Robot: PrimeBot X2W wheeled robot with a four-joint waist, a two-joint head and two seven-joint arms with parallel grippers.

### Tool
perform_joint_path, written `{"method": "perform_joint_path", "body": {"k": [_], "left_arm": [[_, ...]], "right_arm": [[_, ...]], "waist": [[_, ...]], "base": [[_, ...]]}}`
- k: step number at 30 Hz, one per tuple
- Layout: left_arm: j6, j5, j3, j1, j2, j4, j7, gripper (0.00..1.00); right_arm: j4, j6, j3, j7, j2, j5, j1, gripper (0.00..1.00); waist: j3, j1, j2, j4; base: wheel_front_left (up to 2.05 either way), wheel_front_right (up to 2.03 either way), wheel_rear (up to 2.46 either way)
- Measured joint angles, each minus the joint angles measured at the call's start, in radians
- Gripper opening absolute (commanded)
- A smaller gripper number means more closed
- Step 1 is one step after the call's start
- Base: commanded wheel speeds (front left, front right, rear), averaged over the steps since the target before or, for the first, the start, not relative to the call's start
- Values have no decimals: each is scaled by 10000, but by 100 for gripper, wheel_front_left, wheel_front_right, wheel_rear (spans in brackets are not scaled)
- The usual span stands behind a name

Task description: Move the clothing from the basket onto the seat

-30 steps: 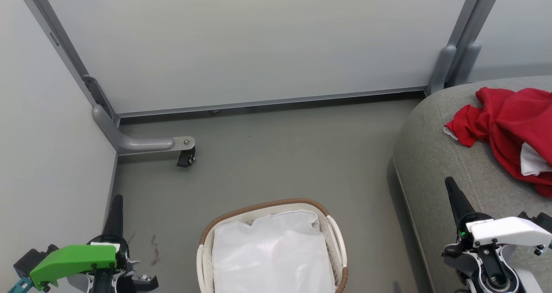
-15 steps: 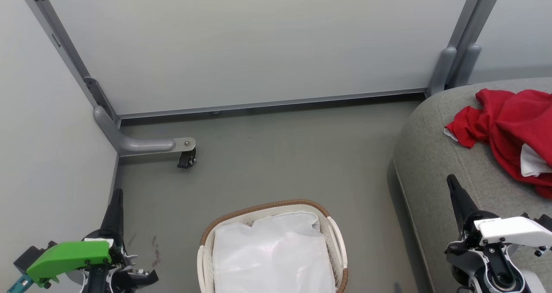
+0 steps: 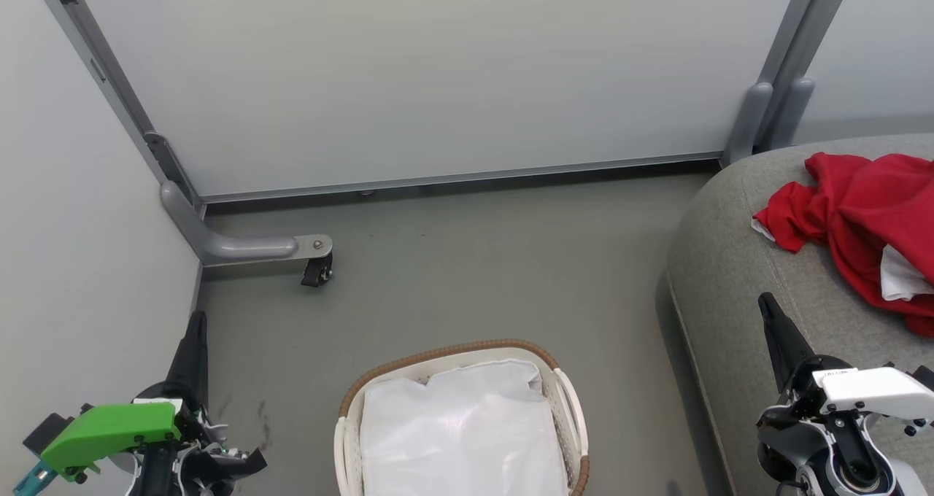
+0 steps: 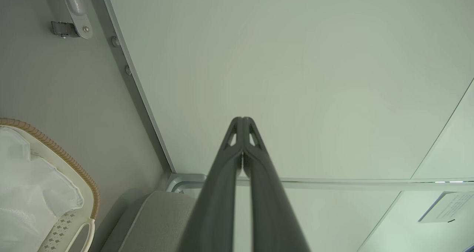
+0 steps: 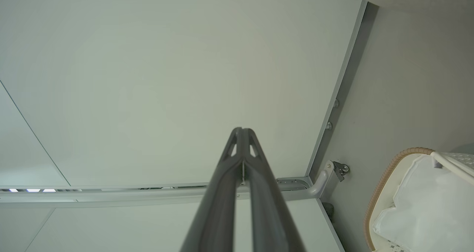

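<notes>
Clothing, a red garment (image 3: 861,219), lay on the seat (image 3: 730,262) at three o'clock, and the basket (image 3: 438,351) at six o'clock held just its white liner (image 3: 460,430), so the left end effector (image 3: 197,321) and right end effector (image 3: 766,303) rested closed and empty.

Green cover (image 3: 109,432) on left gripper (image 3: 196,319), white cover (image 3: 875,392) on right gripper (image 3: 765,300).

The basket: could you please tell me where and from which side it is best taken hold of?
Likely the white loop handle on the right side of the basket, approached from above on that side: it stands off the perforated wall, leaving a gap for one finger, and the shut right hand is nearer it.
</notes>
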Motion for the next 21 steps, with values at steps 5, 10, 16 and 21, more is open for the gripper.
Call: {"method": "perform_joint_path", "body": {"k": [5,10,16,21], "left_arm": [[0,0,0,-3,0,0,0,0],[0,-2,0,-3,0,0,0,0],[0,-2,0,-3,0,0,0,0],[0,-2,0,-3,0,0,0,0]], "right_arm": [[0,0,-2,0,0,0,1,0],[-2,0,-2,0,0,0,1,0],[-2,0,-2,2,0,0,1,0],[-2,0,-2,0,0,0,1,0]], "waist": [[0,0,0,0],[0,0,0,0],[0,0,0,0],[0,0,0,0]], "base": [[0,0,0],[0,0,0],[0,0,0],[0,0,0]]}}
